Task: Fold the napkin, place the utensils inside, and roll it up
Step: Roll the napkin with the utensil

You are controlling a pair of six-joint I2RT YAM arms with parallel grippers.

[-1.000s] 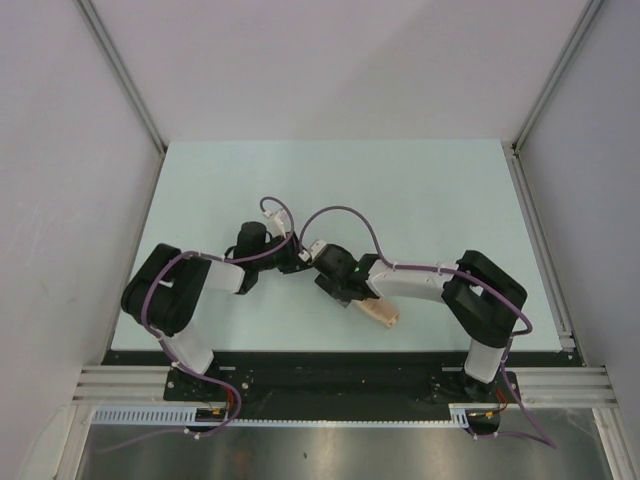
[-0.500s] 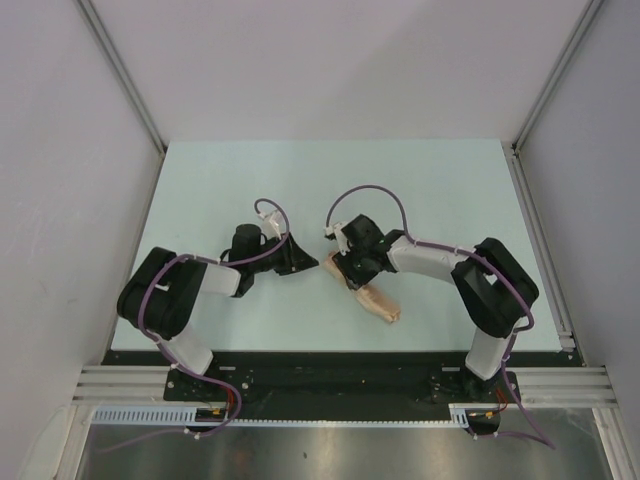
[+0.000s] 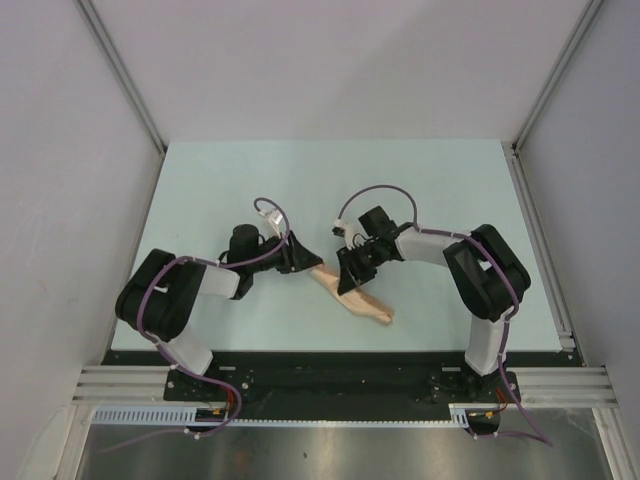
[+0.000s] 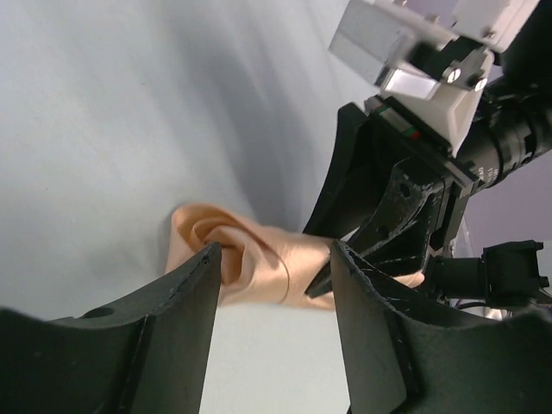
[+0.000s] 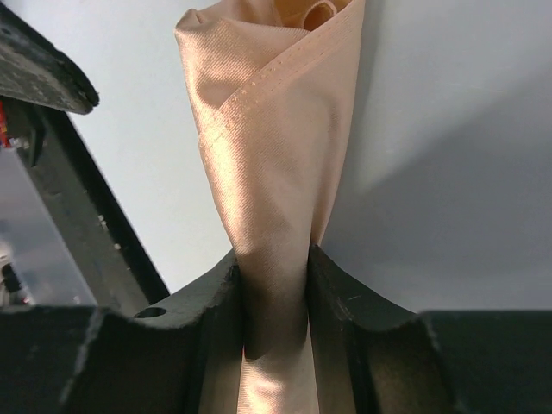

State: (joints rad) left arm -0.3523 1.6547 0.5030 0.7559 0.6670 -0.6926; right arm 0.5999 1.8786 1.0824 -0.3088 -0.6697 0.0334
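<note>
Pinching napkin (image 5: 272, 172) mid-table (image 3: 430, 170): right pincer (image 5: 274, 278).

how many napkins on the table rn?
1. The rolled napkin lies diagonally on the table between the arms; right claw pinches its middle, left claw stands open at its upper-left end. None other shows, though the arms hide some table.

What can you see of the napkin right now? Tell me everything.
The napkin is a shiny peach-orange, satin-like cloth with a stitched hem, rolled into a narrow, wrinkled bundle. It lies diagonally on the pale table near the front edge, between the two arms. The right gripper pinches it partway along, squeezing the roll thin. The left gripper stands open around its other end; whether it touches is unclear. No utensil shows.
</note>
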